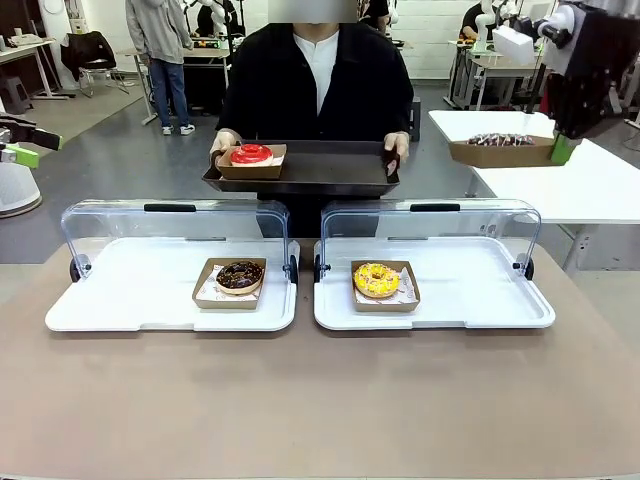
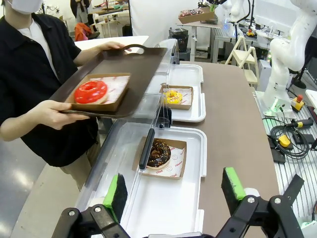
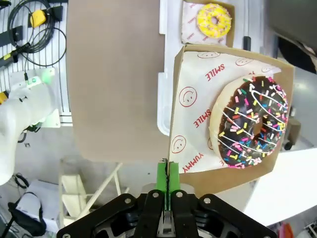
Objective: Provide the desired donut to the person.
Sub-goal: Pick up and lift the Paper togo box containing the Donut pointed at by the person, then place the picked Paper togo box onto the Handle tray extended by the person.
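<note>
The person (image 1: 318,75) stands at the far side holding a dark serving tray (image 1: 330,165) with both hands. On it sits a red-glazed donut (image 1: 251,154) in a cardboard tray. My right gripper (image 1: 562,150) is raised at the far right, shut on the rim of a cardboard tray (image 3: 198,124) that carries a chocolate donut with coloured sprinkles (image 3: 252,121). My left gripper (image 2: 174,191) hangs open and empty off to the left of the left display tray, and reaches in at the left edge (image 1: 22,145) of the front view.
Two white display trays (image 1: 120,300) (image 1: 480,300) with raised clear lids sit side by side. The left one holds a chocolate donut (image 1: 239,277), the right one a yellow donut (image 1: 376,280). A white side table (image 1: 590,185) stands under my right gripper.
</note>
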Robot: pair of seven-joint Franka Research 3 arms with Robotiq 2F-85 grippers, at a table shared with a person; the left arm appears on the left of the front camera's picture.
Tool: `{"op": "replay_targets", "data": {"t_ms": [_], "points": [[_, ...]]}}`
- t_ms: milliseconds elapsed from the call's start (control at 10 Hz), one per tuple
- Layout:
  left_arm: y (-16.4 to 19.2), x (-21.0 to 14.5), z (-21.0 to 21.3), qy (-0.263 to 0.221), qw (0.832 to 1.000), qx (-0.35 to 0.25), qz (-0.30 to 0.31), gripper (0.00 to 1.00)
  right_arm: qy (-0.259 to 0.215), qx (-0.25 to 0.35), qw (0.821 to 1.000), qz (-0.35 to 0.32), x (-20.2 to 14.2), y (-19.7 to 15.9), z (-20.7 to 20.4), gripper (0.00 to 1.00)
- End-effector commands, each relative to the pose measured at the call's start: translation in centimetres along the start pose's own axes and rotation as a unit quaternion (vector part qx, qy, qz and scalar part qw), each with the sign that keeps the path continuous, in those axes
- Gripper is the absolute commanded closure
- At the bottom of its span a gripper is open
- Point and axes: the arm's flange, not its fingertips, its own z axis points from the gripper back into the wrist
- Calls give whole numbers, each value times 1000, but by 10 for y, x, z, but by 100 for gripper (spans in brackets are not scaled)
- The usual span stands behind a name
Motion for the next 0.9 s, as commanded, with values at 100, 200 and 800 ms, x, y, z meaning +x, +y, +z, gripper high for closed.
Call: {"op": "replay_targets", "data": {"t_ms": [100,200,800], "points": [[0,1,1,-5,1000,3,-2,0,-1,-2,1000,4,0,11,-1,100],[0,1,1,-5,1000,3,-2,0,-1,-2,1000,4,0,11,-1,100],[0,1,1,-5,1000,3,-2,0,-1,-2,1000,4,0,11,-1,100]]}}
